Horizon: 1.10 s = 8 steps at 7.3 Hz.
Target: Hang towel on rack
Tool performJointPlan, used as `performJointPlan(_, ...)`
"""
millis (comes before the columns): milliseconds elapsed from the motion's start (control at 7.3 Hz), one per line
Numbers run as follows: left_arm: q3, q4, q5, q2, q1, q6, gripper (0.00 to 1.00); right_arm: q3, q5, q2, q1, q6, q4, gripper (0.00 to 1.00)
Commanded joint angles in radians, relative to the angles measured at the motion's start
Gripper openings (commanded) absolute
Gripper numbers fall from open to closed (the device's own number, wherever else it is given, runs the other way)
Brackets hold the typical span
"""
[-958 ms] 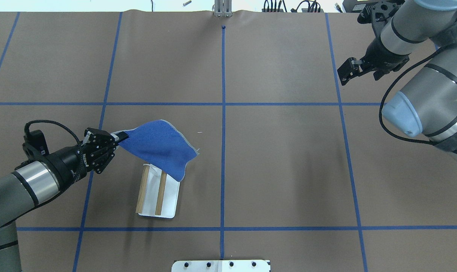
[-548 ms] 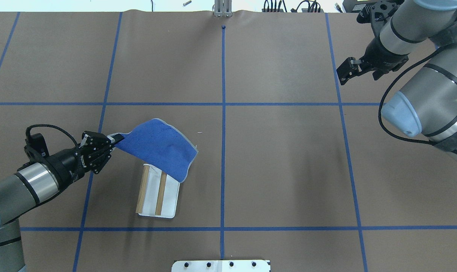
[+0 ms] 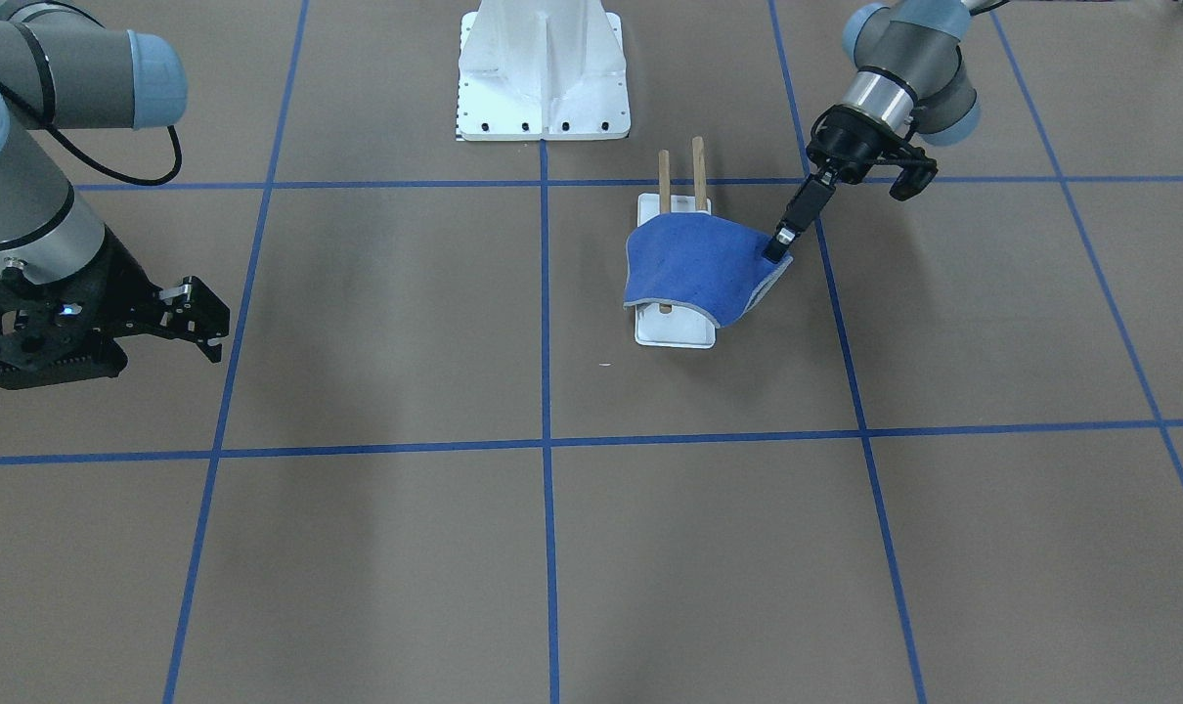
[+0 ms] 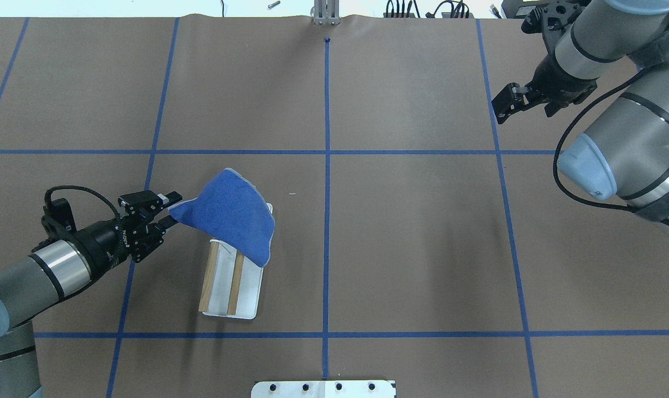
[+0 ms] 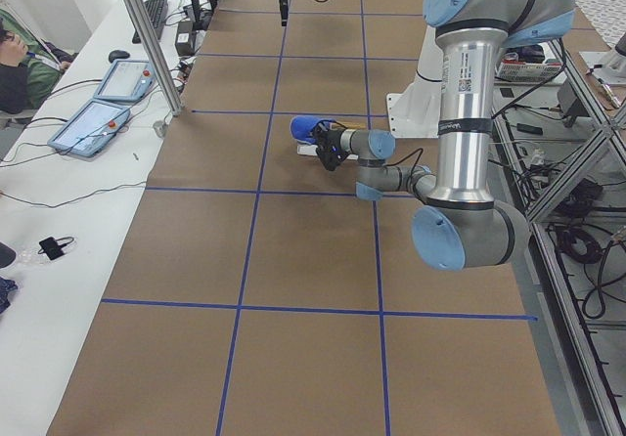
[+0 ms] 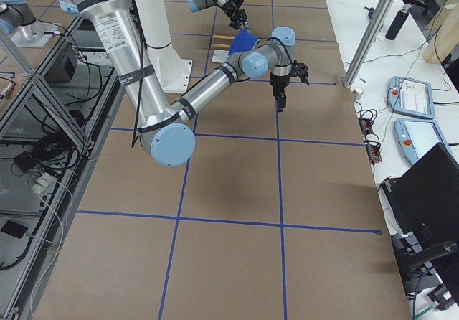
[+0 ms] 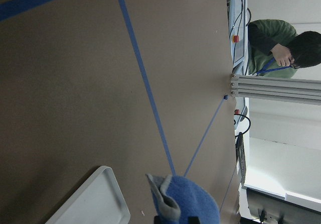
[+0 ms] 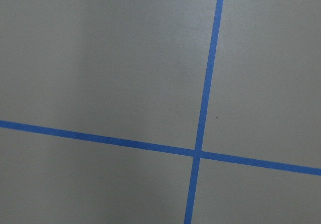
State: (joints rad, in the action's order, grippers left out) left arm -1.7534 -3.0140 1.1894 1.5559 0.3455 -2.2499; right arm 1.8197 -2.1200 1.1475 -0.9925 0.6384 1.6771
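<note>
The blue towel (image 4: 232, 215) lies draped over the middle of the rack (image 4: 236, 282), across both brown rods; it also shows in the front view (image 3: 694, 264). The rods' near ends and part of the white base plate (image 4: 250, 296) stay bare. My left gripper (image 4: 170, 209) is low at the towel's left corner, jaws apart, with the corner between the fingertips (image 3: 779, 246). In the left wrist view the bunched towel corner (image 7: 185, 201) fills the bottom edge beside the base plate (image 7: 93, 201). My right gripper (image 4: 503, 102) is open and empty, far right.
The large white bolted pedestal (image 3: 543, 68) stands at the robot's side of the table, behind the rack. Blue tape lines cross the brown table cover. A seated person (image 7: 276, 38) and tablets (image 5: 98, 123) are on the side bench past the table's far edge.
My left gripper has sunk lower and its jaws have parted from the towel's corner. The towel has settled down over the rods. The right arm has barely moved.
</note>
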Motion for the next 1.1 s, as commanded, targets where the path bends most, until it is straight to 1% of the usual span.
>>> performJointPlan(0, 0.000, 0.035, 0.079, 0.000, 0.022, 0.177, 0.99, 0.000, 0.000, 0.000, -0.001, 0.000, 0.001, 1.00)
performJointPlan(137, -0.003, 0.096, 0.085, 0.003, 0.032, 0.373, 0.99, 0.000, 0.000, 0.000, -0.005, 0.000, 0.001, 1.00)
performJointPlan(274, -0.012, 0.195, 0.111, 0.007, 0.059, 0.520, 0.99, -0.002, 0.000, 0.001, -0.006, -0.003, 0.001, 1.00)
performJointPlan(411, -0.027, 0.304, 0.186, 0.016, 0.117, 0.644, 0.99, -0.008, 0.000, 0.003, -0.017, -0.012, 0.001, 1.00)
performJointPlan(548, -0.056, 0.411, 0.281, 0.016, 0.194, 0.791, 0.99, -0.016, 0.000, 0.003, -0.023, -0.014, 0.000, 1.00)
performJointPlan(685, -0.075, 0.531, 0.324, 0.015, 0.257, 0.964, 0.99, -0.016, 0.000, 0.003, -0.023, -0.014, 0.000, 1.00)
performJointPlan(821, -0.086, 0.644, 0.322, 0.006, 0.286, 1.144, 0.99, -0.016, 0.000, 0.003, -0.023, -0.014, 0.000, 1.00)
performJointPlan(958, -0.086, 0.726, 0.320, 0.000, 0.341, 1.338, 0.99, -0.016, 0.000, 0.003, -0.023, -0.014, 0.000, 1.00)
